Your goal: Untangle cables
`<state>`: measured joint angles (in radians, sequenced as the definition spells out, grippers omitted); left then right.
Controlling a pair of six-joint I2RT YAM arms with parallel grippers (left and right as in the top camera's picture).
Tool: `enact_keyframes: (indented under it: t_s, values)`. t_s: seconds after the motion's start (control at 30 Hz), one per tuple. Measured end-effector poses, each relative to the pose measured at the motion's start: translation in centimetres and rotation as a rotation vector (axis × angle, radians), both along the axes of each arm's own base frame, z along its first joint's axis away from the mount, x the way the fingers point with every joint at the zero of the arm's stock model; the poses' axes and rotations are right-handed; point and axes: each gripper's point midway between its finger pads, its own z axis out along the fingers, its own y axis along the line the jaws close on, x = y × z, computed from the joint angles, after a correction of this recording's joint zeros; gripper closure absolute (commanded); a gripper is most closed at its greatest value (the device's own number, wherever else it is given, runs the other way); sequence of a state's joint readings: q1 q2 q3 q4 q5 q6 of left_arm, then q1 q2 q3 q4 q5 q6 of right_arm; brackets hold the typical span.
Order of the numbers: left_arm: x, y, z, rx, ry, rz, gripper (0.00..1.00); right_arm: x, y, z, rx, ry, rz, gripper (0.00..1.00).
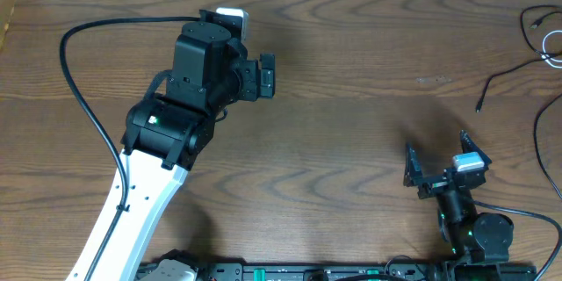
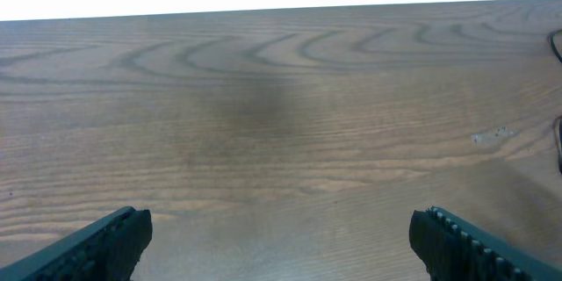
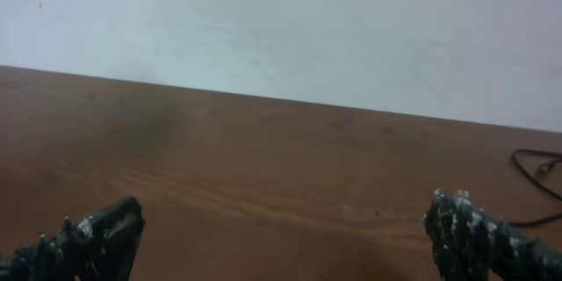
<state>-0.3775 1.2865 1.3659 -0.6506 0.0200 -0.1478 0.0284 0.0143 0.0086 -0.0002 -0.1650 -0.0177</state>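
Observation:
The cables lie at the table's far right edge in the overhead view. A thin black cable (image 1: 502, 76) ends in a small plug near the middle right. A white cable (image 1: 551, 50) curls beside a black loop (image 1: 534, 19). Whether they are intertwined cannot be told. My left gripper (image 1: 266, 76) is open and empty over bare wood at the upper middle, far from the cables. My right gripper (image 1: 439, 154) is open and empty, low and to the left of the black plug. The right wrist view shows a black cable loop (image 3: 534, 169) at its right edge, beyond the open fingers (image 3: 285, 237).
A thick black arm wire (image 1: 75, 79) loops across the left of the wooden table (image 1: 351, 140). Another dark wire (image 1: 541, 145) runs down the right edge. The left wrist view shows its open fingers (image 2: 281, 233) over bare wood and a bit of cable (image 2: 557, 48) at the right edge.

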Motion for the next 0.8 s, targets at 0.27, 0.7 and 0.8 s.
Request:
enact_keyframes:
  t_s: [0.27, 0.7, 0.8]
  values:
    - [0.0, 0.0, 0.0, 0.000, 0.000, 0.000, 0.01, -0.1, 0.0, -1.4, -0.002, 0.057, 0.000, 0.01]
    - [0.0, 0.0, 0.0, 0.000, 0.000, 0.000, 0.01, -0.1, 0.0, -1.4, -0.002, 0.056, 0.000, 0.01]
    - [0.0, 0.0, 0.0, 0.000, 0.000, 0.000, 0.01, -0.1, 0.0, -1.4, -0.002, 0.056, 0.000, 0.01]
